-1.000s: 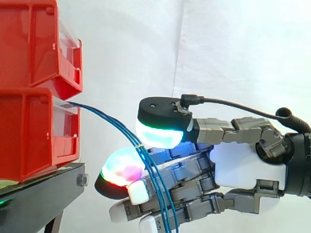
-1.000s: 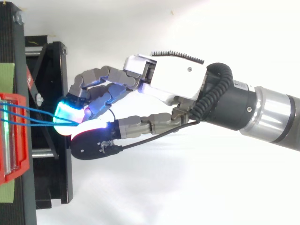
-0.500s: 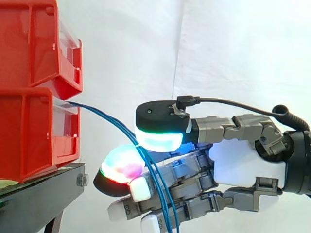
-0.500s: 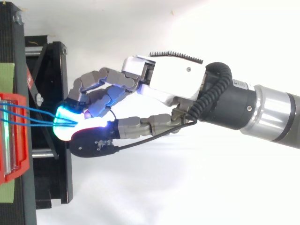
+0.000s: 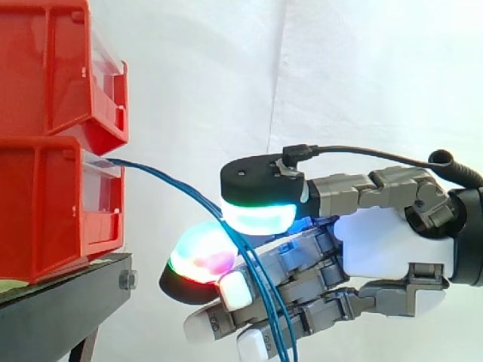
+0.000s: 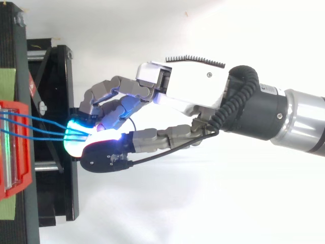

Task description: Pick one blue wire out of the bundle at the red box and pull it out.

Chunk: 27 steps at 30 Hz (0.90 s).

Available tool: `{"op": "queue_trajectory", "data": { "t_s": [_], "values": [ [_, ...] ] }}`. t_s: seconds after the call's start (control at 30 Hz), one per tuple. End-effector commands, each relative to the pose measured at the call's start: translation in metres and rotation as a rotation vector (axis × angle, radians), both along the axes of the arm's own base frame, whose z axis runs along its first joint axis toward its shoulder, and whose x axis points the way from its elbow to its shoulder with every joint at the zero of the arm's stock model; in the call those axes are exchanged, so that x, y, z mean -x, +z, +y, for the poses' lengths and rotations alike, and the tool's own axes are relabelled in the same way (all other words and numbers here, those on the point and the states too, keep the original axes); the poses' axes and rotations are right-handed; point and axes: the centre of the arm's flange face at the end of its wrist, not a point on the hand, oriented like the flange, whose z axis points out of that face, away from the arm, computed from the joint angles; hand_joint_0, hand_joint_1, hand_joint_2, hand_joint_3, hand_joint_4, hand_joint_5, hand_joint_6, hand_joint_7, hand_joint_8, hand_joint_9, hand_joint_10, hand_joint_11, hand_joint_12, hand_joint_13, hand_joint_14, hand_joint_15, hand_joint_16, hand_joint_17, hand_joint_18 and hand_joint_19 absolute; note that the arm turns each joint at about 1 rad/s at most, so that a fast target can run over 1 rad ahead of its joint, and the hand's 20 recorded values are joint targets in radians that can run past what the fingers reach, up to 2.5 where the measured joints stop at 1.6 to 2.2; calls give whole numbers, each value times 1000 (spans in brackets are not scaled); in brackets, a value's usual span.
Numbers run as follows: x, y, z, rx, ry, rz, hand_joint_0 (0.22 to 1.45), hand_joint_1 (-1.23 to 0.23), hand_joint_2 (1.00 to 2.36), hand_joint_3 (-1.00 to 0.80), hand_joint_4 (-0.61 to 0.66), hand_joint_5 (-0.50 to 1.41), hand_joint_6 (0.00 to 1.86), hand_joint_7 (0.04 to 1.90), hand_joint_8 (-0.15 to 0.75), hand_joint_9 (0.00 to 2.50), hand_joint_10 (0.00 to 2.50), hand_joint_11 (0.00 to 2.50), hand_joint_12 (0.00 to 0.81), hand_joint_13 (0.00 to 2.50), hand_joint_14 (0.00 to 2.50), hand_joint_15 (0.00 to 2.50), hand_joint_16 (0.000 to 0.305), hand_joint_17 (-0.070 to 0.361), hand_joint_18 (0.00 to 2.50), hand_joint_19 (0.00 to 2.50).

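Note:
A few thin blue wires (image 5: 175, 183) leave the front of the lower red bin (image 5: 45, 204) and arc down to the right. My hand (image 5: 392, 249) comes in from the right, just clear of the bin. Its green-cyan glowing thumb pad (image 5: 260, 216) presses down on the wires against a red-green glowing fingertip (image 5: 201, 256). Below the pinch the wires hang across the other curled fingers. From above, the wires (image 6: 40, 130) run from the bin (image 6: 12, 152) and meet at the glowing pinch of the hand (image 6: 193, 91). How many wires are pinched is hidden.
A second red bin (image 5: 53, 60) is stacked on the lower one. Both rest on a black stand (image 5: 68, 302) at the left, with a bolt at its corner. A white curtain hangs behind. Open space lies to the right of the stand.
The thumb pad has come down onto the wires and the hand has shifted slightly right, away from the bin. The wires run a little straighter between bin and hand.

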Motion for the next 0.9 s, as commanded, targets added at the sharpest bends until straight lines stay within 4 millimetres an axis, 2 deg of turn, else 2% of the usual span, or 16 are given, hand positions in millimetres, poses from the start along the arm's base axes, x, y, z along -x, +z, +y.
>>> {"op": "queue_trajectory", "data": {
  "t_s": [0.0,0.27,0.43,0.57,0.73,0.87],
  "values": [
    [1,1,-2,0,-2,2,605,-728,1015,-16,286,-189,886,833,404,852,14,614,486,619,6,201,66,149,758,351],
    [1,8,-7,-2,-8,-9,571,-718,1013,0,319,-168,887,898,432,906,15,666,505,634,6,212,70,158,784,357],
    [2,8,-11,0,-13,-8,592,-725,1014,46,230,-171,901,940,429,920,16,724,503,645,7,220,68,154,781,361],
    [1,17,-12,0,-15,-20,612,-737,1017,64,175,-180,923,896,420,912,16,803,490,650,7,228,66,148,777,352],
    [3,25,-14,3,-18,-16,625,-743,1019,20,197,-189,934,825,408,904,14,868,479,653,8,243,64,144,771,368],
    [5,29,-15,6,-18,-4,606,-793,1021,-78,228,-190,934,931,407,932,17,905,465,651,9,253,61,137,748,380]
  ]
}}
